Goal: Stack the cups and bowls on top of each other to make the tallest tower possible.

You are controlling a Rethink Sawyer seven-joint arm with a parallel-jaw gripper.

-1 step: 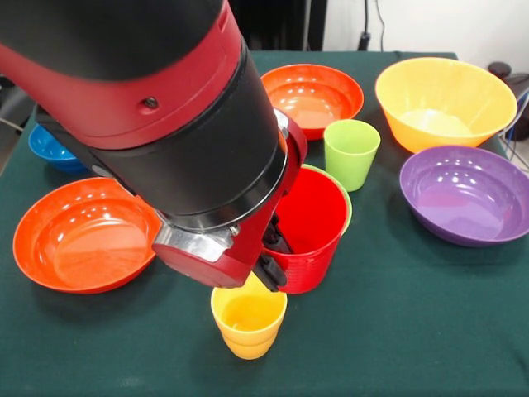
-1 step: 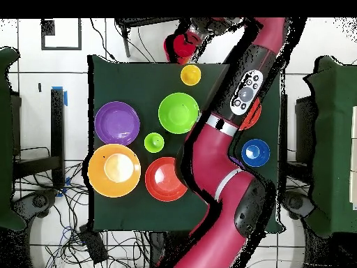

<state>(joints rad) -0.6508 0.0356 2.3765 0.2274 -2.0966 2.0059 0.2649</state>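
While the gripper (image 1: 271,269), grip state indeterminate, hangs at frame centre, red cup (image 1: 310,227): likely light, rigid, slippery; best pinched at rim.

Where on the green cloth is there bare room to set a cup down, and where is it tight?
Bare cloth runs along the near edge, either side of the yellow cup, and widest below the purple bowl. A smaller gap lies between the red cup and the purple bowl. The far row is tight: red-orange bowl, green cup, large orange bowl.
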